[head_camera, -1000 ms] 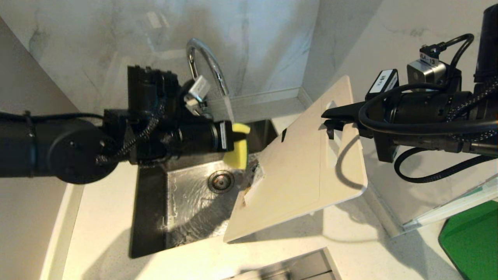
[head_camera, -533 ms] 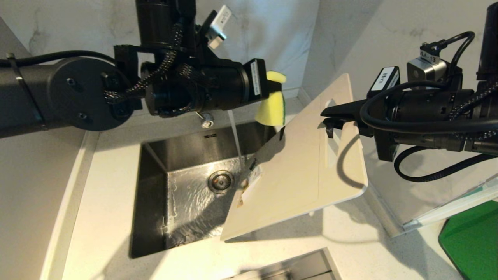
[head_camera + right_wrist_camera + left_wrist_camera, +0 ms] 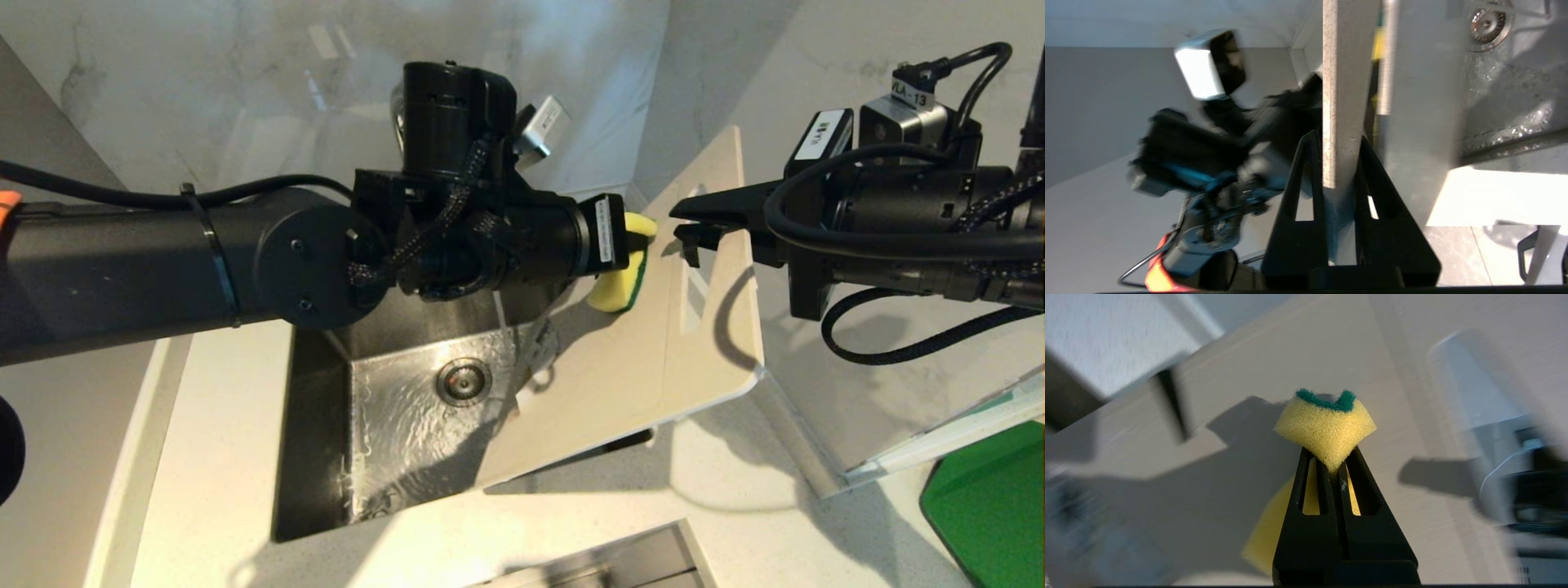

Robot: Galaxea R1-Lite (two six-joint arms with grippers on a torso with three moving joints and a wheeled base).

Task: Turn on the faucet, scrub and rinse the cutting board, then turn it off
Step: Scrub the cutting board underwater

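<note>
My right gripper (image 3: 690, 229) is shut on the upper edge of the beige cutting board (image 3: 637, 359), beside its slot handle, and holds it tilted over the sink's right side. The right wrist view shows the board's edge (image 3: 1343, 81) clamped in that gripper (image 3: 1337, 143). A yellow-and-green sponge (image 3: 624, 282) is pinched in my left gripper (image 3: 635, 245), right at the board's upper face. The left wrist view shows the folded sponge (image 3: 1327, 424) in the shut gripper (image 3: 1331, 465), the board (image 3: 1412, 498) close behind. My left arm hides most of the faucet (image 3: 397, 114); water (image 3: 504, 327) streams down.
The steel sink (image 3: 326, 425) with its drain (image 3: 463, 381) lies below the board, wet and rippling. White counter surrounds it, with marble wall behind. A clear panel (image 3: 939, 441) and a green object (image 3: 988, 506) stand at the right.
My left arm has carried the sponge up from over the sink and rightward to the board's upper part. The board has tipped slightly in the right gripper's hold.
</note>
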